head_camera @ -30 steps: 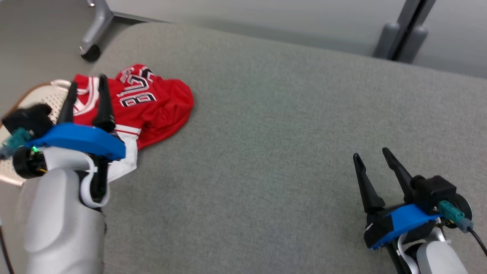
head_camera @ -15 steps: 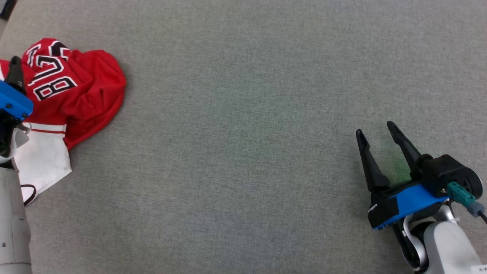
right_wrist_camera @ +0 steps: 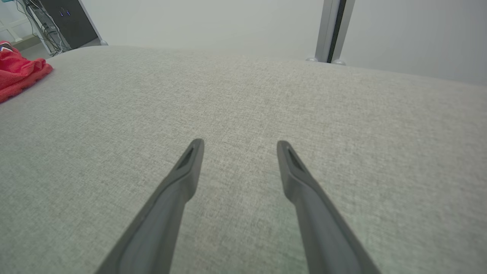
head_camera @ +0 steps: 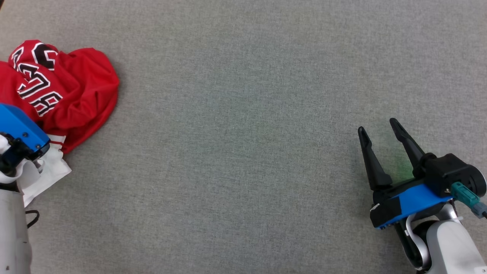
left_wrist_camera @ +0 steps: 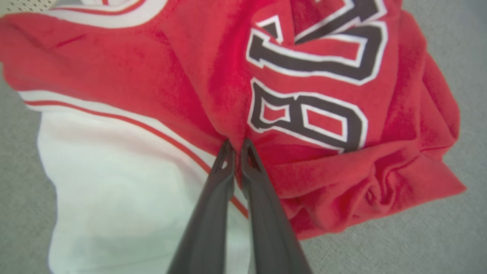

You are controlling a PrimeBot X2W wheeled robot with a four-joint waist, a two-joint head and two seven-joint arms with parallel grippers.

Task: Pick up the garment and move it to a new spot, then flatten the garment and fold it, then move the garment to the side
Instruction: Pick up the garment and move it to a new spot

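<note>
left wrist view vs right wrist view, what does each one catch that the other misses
Left wrist: the left claw pinching a red fold of the jersey, its white panel and black lettering. Right wrist: the right claw open, plus a grey post behind. Both: the jersey lying on the grey fabric surface.

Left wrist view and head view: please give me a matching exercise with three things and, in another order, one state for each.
Things:
1. left claw
2. right claw
3. shirt

States:
A. crumpled, red and white
B. open over the grey surface
C. closed on a fold of the shirt

Pairs: 1-C, 2-B, 3-A
</note>
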